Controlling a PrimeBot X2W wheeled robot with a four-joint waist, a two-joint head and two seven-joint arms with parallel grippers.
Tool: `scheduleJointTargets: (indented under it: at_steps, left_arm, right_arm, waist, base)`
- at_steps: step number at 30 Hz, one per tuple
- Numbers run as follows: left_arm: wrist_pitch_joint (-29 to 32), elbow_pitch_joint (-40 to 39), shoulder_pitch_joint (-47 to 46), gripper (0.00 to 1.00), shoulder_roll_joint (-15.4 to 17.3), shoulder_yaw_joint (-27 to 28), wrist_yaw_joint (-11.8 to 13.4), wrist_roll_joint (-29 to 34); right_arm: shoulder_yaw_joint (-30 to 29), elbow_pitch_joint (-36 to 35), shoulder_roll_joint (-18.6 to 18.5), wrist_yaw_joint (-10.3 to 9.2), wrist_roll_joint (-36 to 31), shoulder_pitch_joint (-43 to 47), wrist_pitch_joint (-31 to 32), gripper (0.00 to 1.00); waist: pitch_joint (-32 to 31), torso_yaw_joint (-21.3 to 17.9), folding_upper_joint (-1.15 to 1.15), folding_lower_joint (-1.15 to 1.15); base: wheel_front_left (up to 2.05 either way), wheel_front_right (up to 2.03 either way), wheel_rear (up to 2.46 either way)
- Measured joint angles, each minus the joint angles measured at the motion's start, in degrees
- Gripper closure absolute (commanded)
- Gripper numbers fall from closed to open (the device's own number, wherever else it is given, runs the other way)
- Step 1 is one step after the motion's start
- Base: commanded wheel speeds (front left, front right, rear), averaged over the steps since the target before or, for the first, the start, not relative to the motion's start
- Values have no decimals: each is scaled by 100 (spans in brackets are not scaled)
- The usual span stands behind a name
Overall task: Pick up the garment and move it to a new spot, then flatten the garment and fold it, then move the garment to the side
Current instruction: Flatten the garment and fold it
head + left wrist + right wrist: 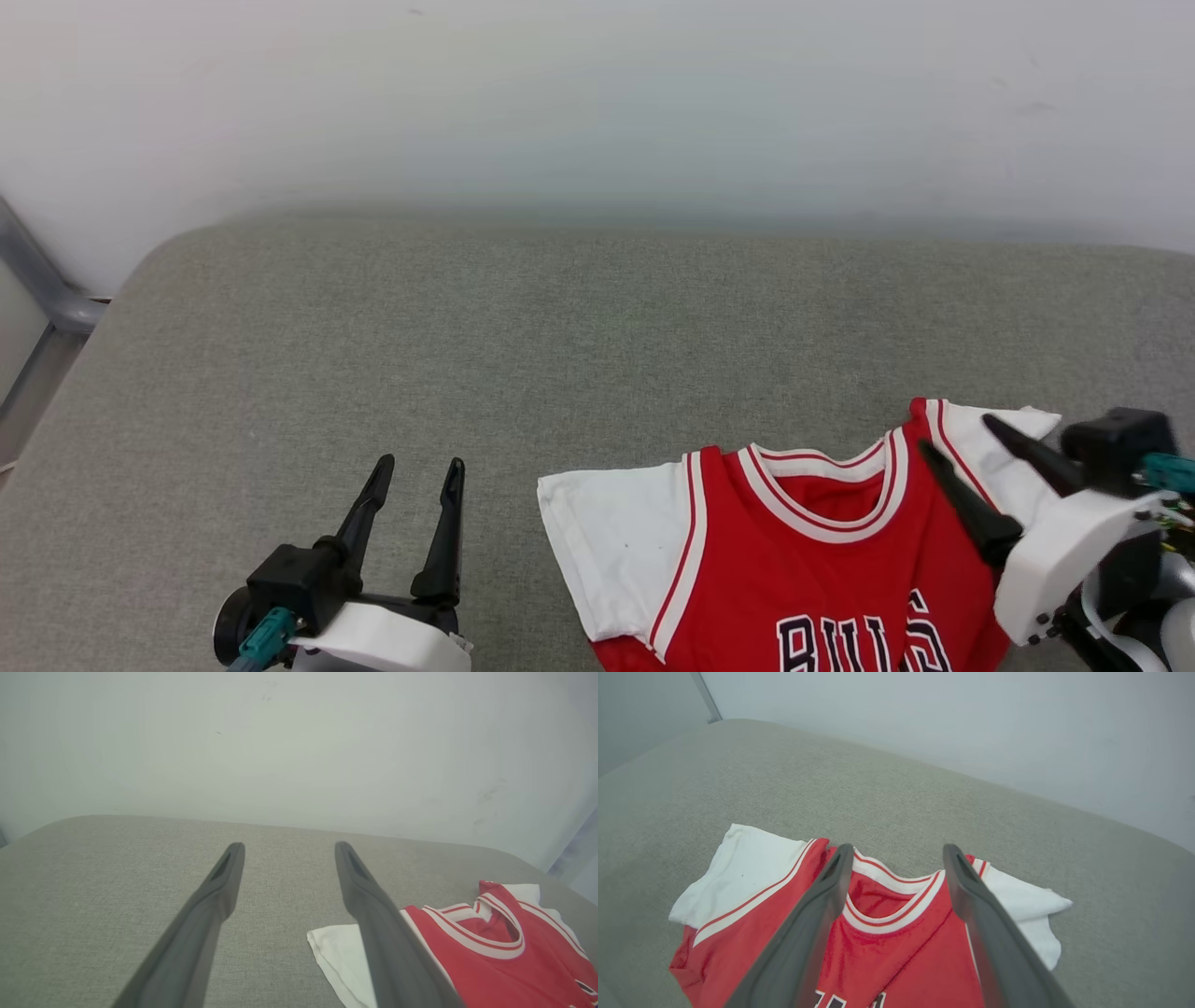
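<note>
The garment, a red jersey with white sleeves, striped trim and black lettering, lies face up on the grey cushion at the lower right. Its right shoulder is a little rumpled and raised. My right gripper hovers open over that shoulder, holding nothing. In the right wrist view the garment spreads under the open right gripper, the collar between the fingers. My left gripper stands open to the left of the white sleeve, apart from it. The left wrist view shows the left gripper open over bare cushion, the garment to its right.
A grey fabric cushion fills the work area, backed by a pale wall. A grey metal rail runs at the far left edge. Bare cushion stretches to the left and beyond the garment.
</note>
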Motion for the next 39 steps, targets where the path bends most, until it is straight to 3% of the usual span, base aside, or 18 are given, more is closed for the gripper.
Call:
scheduleJointTargets:
  at_steps: [6, 11, 15, 19, 26, 33, 39]
  left_arm:
    - [0, 94, -55, 0, 18, -164, 0, -141]
    - [22, 339, -113, 0, 160, -376, 0, -181]
    - [623, 310, -368, 0, 316, -615, 0, -299]
    - [1802, 163, -732, 0, 554, -754, 4, -303]
    - [3527, 32, -1273, 0, 775, -898, 236, -180]
    - [4302, 185, -1522, 0, 950, -1069, 298, 15]
    - [4513, 386, -1666, 0, 1148, -1194, 350, 264]
  right_arm:
    - [-1263, 237, 708, 0, -823, 293, -1460, 0]
    - [-1617, 270, 1194, 0, -1169, 452, -2068, 0]
    - [-1701, 204, 1314, 0, -1329, 453, -2138, 0]
    - [-1660, 33, 1323, 1, -1316, 452, -2128, 0]
    - [-1550, -62, 1341, 0, -1292, 410, -2126, 0]
    - [-1443, -22, 1428, 0, -1318, 325, -2183, 0]
    - [-1412, 45, 1459, 0, -1332, 236, -2272, 0]
  waist:
    - [135, -109, 0, 0]
    - [243, -234, 0, 0]
    - [350, -341, 0, 0]
    - [514, -407, 0, 0]
    - [899, -575, 0, 0]
    - [1284, -753, 0, 0]
    - [1527, -870, 0, 0]
  base:
    - [0, 0, 0]
    - [0, 0, 0]
    - [0, 0, 0]
    - [0, 0, 0]
    - [0, 0, 0]
    - [0, 0, 0]
    - [0, 0, 0]
